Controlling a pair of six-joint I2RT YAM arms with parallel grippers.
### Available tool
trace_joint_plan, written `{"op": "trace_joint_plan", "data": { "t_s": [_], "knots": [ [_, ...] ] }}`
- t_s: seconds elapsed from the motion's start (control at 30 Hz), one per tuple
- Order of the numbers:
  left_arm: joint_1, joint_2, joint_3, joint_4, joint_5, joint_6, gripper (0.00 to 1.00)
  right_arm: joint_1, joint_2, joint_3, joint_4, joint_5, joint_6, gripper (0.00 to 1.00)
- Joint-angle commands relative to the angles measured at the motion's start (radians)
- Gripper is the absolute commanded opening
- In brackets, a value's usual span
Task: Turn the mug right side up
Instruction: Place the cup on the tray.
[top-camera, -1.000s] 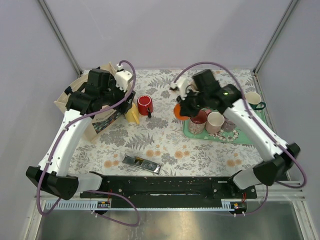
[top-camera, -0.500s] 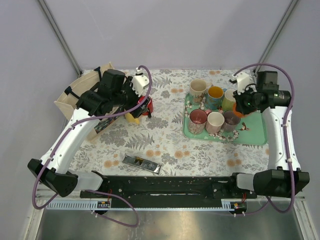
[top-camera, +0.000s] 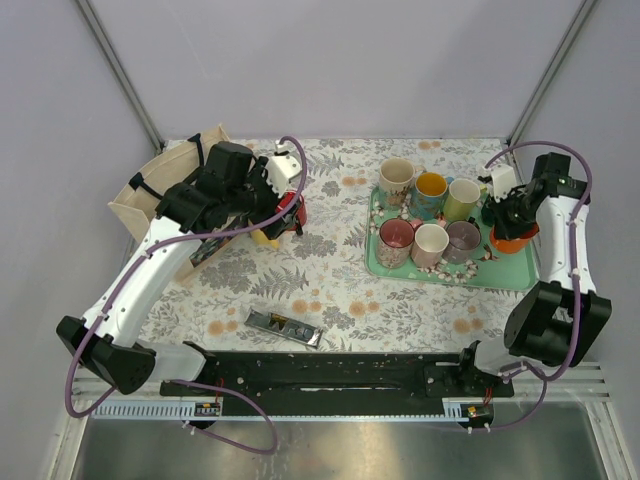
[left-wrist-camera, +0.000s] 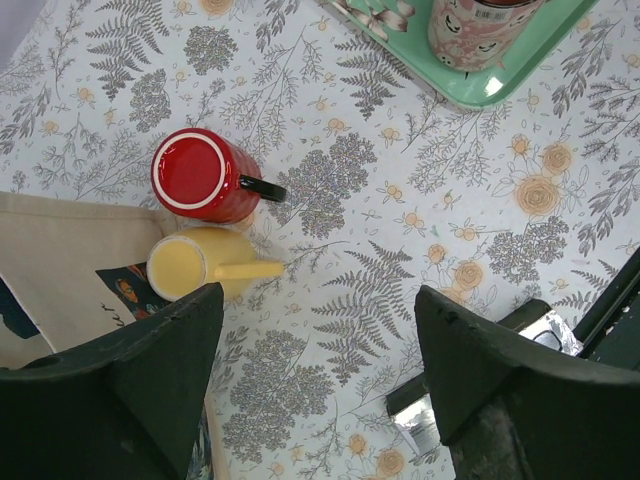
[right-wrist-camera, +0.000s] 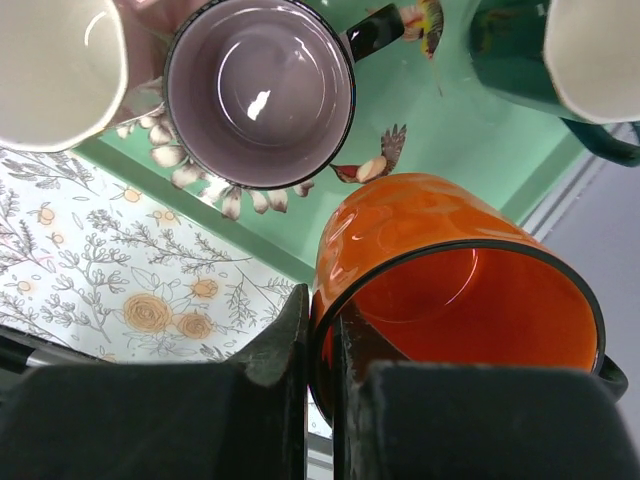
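So, red mug (left-wrist-camera: 200, 175): this shiny red mug with a black handle stands on the flowery tablecloth (left-wrist-camera: 450, 230). Its flat bottom faces up, so it is upside down. Its handle points toward the side where the green tray (left-wrist-camera: 490, 85) is.
Red mug and left fingers: in the left wrist view the mug is not in the gap. It sits past the tip of one black finger (left-wrist-camera: 150, 380), off to that side, and nothing touches it.
Left gripper (left-wrist-camera: 320, 300): its two fingers are spread wide with only tablecloth between them. From the top camera it hangs right over the red mug and hides part of it.
Yellow mug (left-wrist-camera: 190, 262): it is just beside the red mug, on the side nearer the fingers, at the edge of a tan cloth bag (left-wrist-camera: 70, 250).
Right gripper (right-wrist-camera: 322, 350): its fingers are close together and pinch the rim of a glossy orange mug (right-wrist-camera: 420, 240), one finger inside and one outside.
Orange mug: its open mouth faces the wrist camera. It is at the right end of the green tray, near a grey mug (right-wrist-camera: 258, 90). I cannot tell if it rests on the tray.
Silver packet (top-camera: 285, 325): it lies on the tablecloth near the arm bases, well apart from the mugs.
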Motion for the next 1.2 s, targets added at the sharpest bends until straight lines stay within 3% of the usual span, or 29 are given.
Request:
{"op": "trace_joint_plan", "data": {
  "t_s": [0.0, 0.5, 1.07, 1.17],
  "knots": [
    [-0.003, -0.033, -0.007, 0.022, -0.005, 0.044, 0.81, -0.001, 0.036, -0.019, 0.159, 0.042, -0.021, 0.0],
    [-0.004, -0.012, 0.017, -0.028, -0.033, 0.088, 0.81, -0.003, 0.228, -0.048, 0.317, 0.076, 0.018, 0.0],
    [-0.004, 0.074, 0.093, -0.054, -0.068, 0.087, 0.82, -0.001, 0.346, -0.039, 0.338, 0.023, 0.069, 0.0],
    [-0.004, 0.08, 0.091, -0.051, -0.065, 0.084, 0.82, -0.001, 0.35, -0.034, 0.325, 0.016, 0.067, 0.09]
  ]
}}
